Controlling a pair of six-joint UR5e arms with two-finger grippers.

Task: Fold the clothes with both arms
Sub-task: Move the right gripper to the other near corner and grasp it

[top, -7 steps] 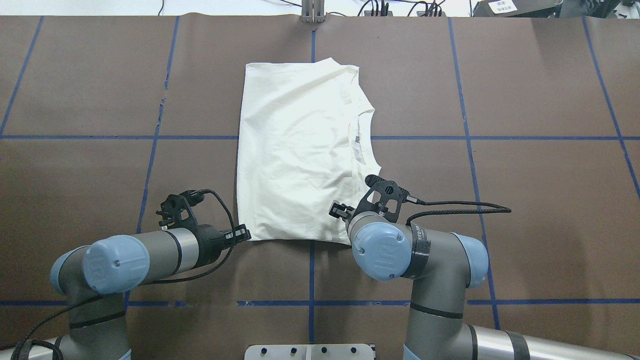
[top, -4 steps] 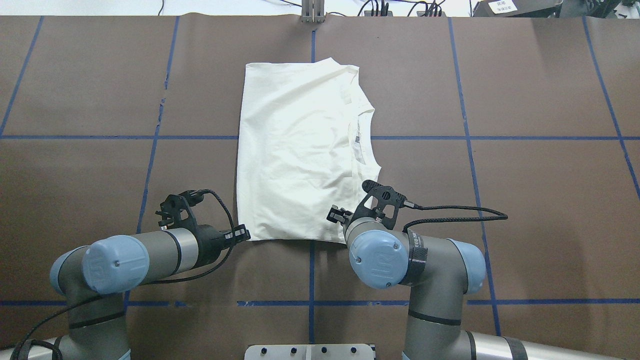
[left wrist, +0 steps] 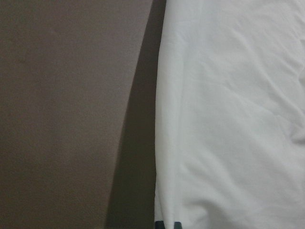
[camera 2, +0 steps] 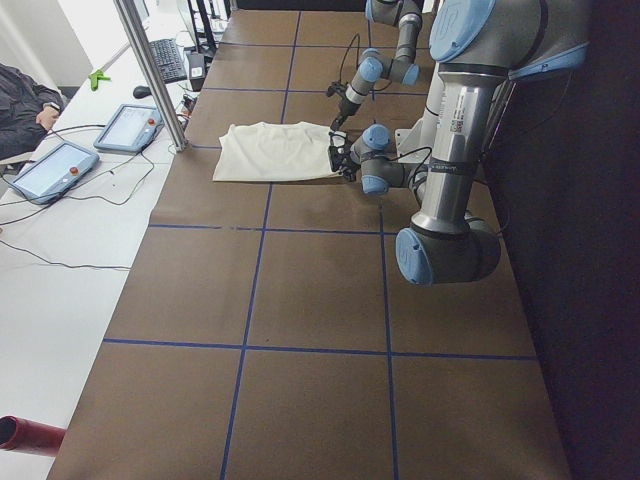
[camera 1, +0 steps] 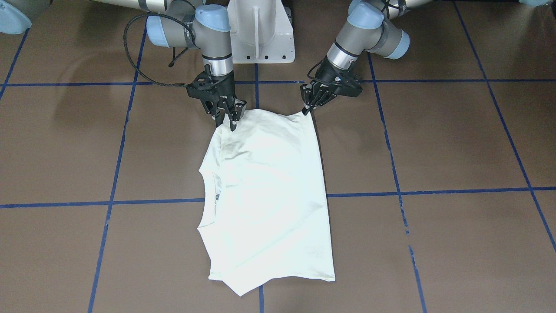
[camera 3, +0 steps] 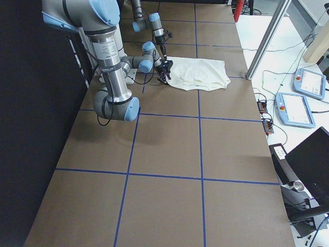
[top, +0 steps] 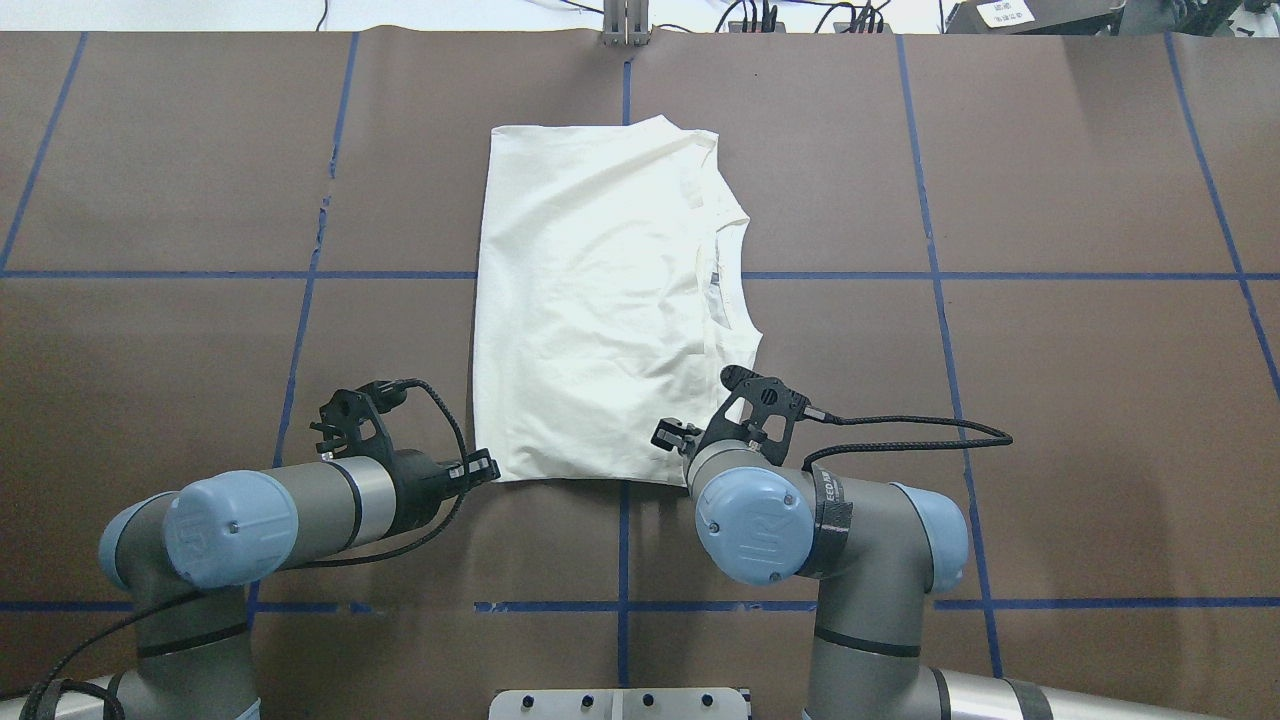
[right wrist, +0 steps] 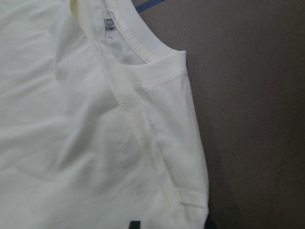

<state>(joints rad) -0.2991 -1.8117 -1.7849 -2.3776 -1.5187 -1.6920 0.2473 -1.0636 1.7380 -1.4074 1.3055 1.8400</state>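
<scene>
The cream shirt (top: 590, 300) lies folded and plain side up in the middle of the table, its collar (top: 722, 275) toward the right. It also fills much of the front view as the same pale shirt (camera 1: 269, 191). My left gripper (top: 488, 466) sits at the shirt's near left corner, its tips (camera 1: 306, 111) pinched together on the cloth. My right gripper (top: 665, 436) is at the near right corner by the shoulder seam. It stands open there (camera 1: 231, 124), and the right wrist view shows the folded edge (right wrist: 190, 143) lying between the two fingertips.
The white pedestal base (camera 1: 260, 30) stands between the arms behind the shirt. Blue tape lines (top: 620, 605) cross the brown table cover. A metal post (camera 2: 150, 70) and tablets (camera 2: 60, 165) sit past the table's far edge, near a person's sleeve (camera 2: 25, 110).
My right arm has barely moved, but its gripper has partly closed at the shirt's near right corner. The left arm and the shirt have stayed put.
</scene>
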